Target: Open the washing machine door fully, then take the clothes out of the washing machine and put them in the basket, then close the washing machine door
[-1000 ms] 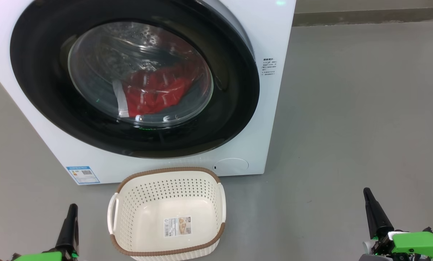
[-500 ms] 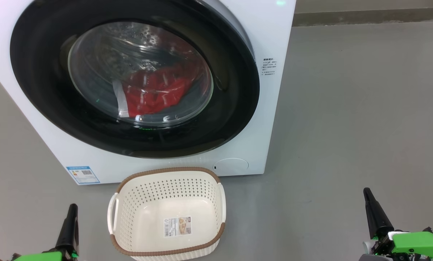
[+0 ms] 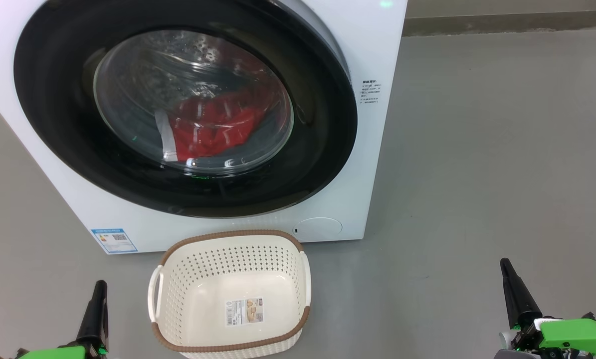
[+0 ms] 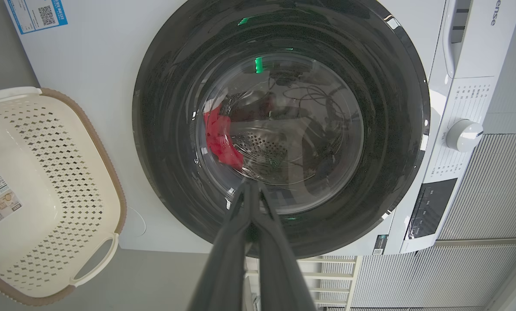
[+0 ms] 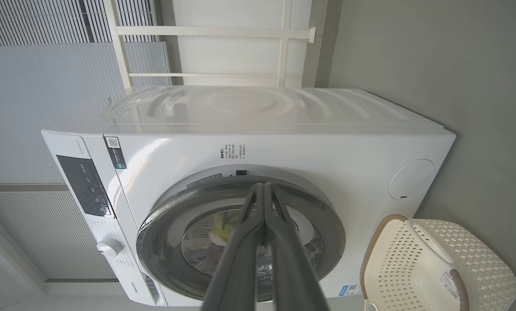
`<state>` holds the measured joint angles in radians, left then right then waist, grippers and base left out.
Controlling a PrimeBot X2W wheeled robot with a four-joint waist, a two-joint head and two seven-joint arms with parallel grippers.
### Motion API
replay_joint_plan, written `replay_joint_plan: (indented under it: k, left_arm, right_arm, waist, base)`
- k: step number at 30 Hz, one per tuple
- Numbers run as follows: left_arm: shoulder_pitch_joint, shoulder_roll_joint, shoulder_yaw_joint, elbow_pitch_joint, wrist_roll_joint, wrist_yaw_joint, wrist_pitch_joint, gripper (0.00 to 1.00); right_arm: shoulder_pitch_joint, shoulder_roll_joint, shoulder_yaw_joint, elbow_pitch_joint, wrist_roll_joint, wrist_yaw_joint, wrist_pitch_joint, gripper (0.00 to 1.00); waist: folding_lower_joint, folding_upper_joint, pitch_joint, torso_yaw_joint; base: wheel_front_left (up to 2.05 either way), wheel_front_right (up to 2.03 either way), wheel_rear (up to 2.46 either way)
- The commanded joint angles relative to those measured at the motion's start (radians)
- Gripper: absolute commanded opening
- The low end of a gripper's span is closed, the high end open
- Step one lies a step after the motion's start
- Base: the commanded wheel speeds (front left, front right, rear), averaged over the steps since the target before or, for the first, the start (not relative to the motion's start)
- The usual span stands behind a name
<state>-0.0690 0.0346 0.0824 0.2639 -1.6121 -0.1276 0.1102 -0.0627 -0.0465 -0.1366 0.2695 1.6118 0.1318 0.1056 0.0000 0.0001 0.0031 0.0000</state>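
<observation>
The white washing machine (image 3: 377,75) fills the upper left of the head view. Its round black-rimmed door (image 3: 322,164) looks pushed to, with a narrow gap along its right edge. Red clothes (image 3: 213,127) with a white band lie in the drum behind the glass. The cream basket (image 3: 230,239) with a brown rim stands empty on the floor in front of the machine. My left gripper (image 3: 99,285) is at the lower left, shut, with nothing in it. My right gripper (image 3: 503,263) is at the lower right, also shut and empty. Both are well short of the door (image 4: 163,65).
Grey floor (image 3: 477,149) spreads to the right of the machine and around the basket. A wall base runs along the top right. The control panel and knob (image 4: 464,134) sit at the machine's top. A white frame (image 5: 223,31) and ribbed wall panels stand behind the machine.
</observation>
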Motion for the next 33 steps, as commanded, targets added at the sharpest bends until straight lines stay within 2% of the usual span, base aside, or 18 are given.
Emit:
replay_joint_plan:
  k: [1,11,12,18,23,27,33]
  left_arm:
    - [-0.039,0.016,0.031,-0.019,0.003,-0.003,0.003,0.00]
    - [-0.039,0.016,0.031,-0.019,0.003,-0.003,0.003,0.00]
    - [0.000,0.000,0.000,0.000,0.000,0.000,0.000,1.00]
    - [0.021,-0.012,-0.005,0.028,0.001,0.000,-0.007,1.00]
    - [0.018,-0.011,-0.009,0.018,0.003,0.000,-0.022,1.00]
    - [0.018,-0.010,-0.011,0.010,0.006,0.000,-0.034,1.00]
    - [0.015,-0.009,-0.013,-0.002,0.031,0.000,-0.052,1.00]
  right_arm:
    - [-0.045,-0.004,0.023,-0.025,-0.003,-0.001,0.007,0.00]
    - [-0.045,-0.004,0.023,-0.025,-0.003,-0.001,0.007,0.00]
    - [0.000,0.000,0.000,0.000,0.000,0.000,0.000,1.00]
    - [0.012,0.006,0.004,0.034,0.000,0.000,-0.005,1.00]
    - [0.006,0.006,0.013,0.027,-0.001,0.000,-0.017,1.00]
    - [0.003,0.004,0.023,0.020,-0.005,0.000,-0.026,1.00]
    - [-0.005,0.001,0.037,0.014,-0.015,0.000,-0.042,1.00]
  waist:
    - [0.0000,-0.0001,0.000,0.000]
    - [0.0000,-0.0001,0.000,0.000]
    - [0.0000,-0.0001,0.000,0.000]
    - [0.0001,-0.0001,0.001,0.000]
    - [0.0022,-0.0001,-0.002,0.002]
    - [0.0002,-0.0001,0.000,0.003]
    - [0.0000,-0.0001,0.001,0.005]
  base:
    - [0.00,0.00,0.00]
    - [0.00,0.00,0.00]
    - [0.00,0.00,0.00]
    - [0.00,0.00,0.00]
    - [0.00,0.00,0.00]
    - [0.00,0.00,0.00]
    - [0.00,0.00,0.00]
